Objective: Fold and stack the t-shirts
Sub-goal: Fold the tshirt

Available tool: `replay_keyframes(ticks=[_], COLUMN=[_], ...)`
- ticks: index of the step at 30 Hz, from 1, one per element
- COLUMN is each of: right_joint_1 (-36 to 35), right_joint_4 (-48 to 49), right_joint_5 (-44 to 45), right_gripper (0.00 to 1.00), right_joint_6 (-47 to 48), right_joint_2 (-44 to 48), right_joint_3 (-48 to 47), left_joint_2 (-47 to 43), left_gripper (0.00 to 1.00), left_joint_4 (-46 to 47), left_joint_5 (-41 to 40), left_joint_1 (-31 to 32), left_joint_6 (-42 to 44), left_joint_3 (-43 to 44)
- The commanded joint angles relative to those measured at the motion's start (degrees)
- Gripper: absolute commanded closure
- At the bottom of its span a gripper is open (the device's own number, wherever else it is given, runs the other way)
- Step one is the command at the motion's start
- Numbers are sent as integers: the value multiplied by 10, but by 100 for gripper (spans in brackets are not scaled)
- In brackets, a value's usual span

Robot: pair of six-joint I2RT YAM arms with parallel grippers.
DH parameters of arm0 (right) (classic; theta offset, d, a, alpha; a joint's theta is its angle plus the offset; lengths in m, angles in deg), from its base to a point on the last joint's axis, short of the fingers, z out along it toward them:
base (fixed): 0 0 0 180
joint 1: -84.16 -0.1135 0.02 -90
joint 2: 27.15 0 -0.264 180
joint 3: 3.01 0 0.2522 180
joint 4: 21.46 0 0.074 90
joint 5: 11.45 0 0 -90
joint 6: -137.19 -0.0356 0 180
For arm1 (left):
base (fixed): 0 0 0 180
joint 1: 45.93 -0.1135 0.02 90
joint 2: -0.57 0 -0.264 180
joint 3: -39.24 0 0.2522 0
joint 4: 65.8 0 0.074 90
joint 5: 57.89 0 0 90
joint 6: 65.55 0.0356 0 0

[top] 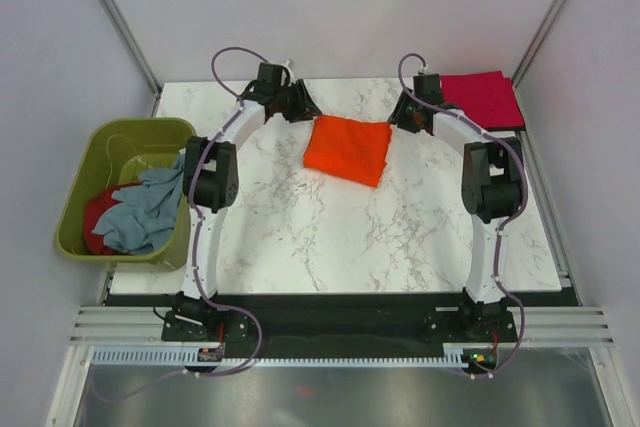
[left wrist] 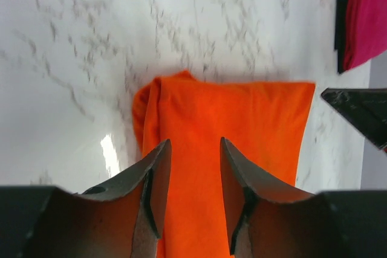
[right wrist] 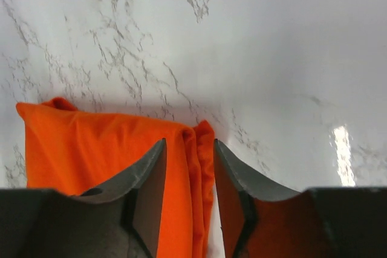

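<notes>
Both jaw pairs stand spread, nothing pinched. L gripper (left wrist: 195,146) hangs over the folded orange shirt (left wrist: 242,125), cloth showing thru its gap. R gripper (right wrist: 189,146) hangs over the same shirt's opposite edge. Folded crimson shirt (top: 485,97) lies on the table (top: 330,237) just outboard of R gripper. Grey-blue shirt (top: 140,209) & red shirt (top: 97,219) sit in the green tub (top: 75,197), well apart from L gripper, on its outer side.
</notes>
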Motion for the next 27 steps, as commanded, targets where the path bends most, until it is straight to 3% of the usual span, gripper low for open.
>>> replay_keyframes(ticks=[1, 2, 5, 10, 16, 19, 21, 24, 25, 27], right_joint_1=[-2, -2, -2, -2, 7, 15, 23, 28, 31, 39], right_joint_4=[50, 57, 72, 65, 74, 125, 165, 217, 247, 281], right_joint_5=[-36, -56, -95, -104, -90, -92, -114, -124, -123, -131], right_gripper=[54, 48, 46, 43, 44, 46, 51, 68, 78, 86], right_joint_6=[6, 9, 30, 55, 64, 40, 13, -7, -14, -36], right_joint_2=[86, 107, 120, 92, 34, 32, 27, 19, 21, 23], right_joint_3=[66, 84, 135, 132, 111, 149, 180, 213, 223, 254], left_joint_2=[-110, -126, -169, -203, -219, -214, -210, -211, -215, -215], left_gripper=[55, 57, 59, 60, 60, 60, 59, 57, 56, 53], left_joint_4=[33, 33, 33, 31, 40, 41, 52, 52, 53, 55], left_joint_5=[4, 0, -7, -17, -49, -62, -71, -103, -118, -136], left_joint_1=[10, 13, 25, 47, 74, 83, 89, 98, 98, 98], left_joint_6=[69, 75, 96, 110, 97, 91, 82, 72, 69, 61], left_joint_3=[-80, -99, -156, -215, -279, -296, -308, -319, -327, -337])
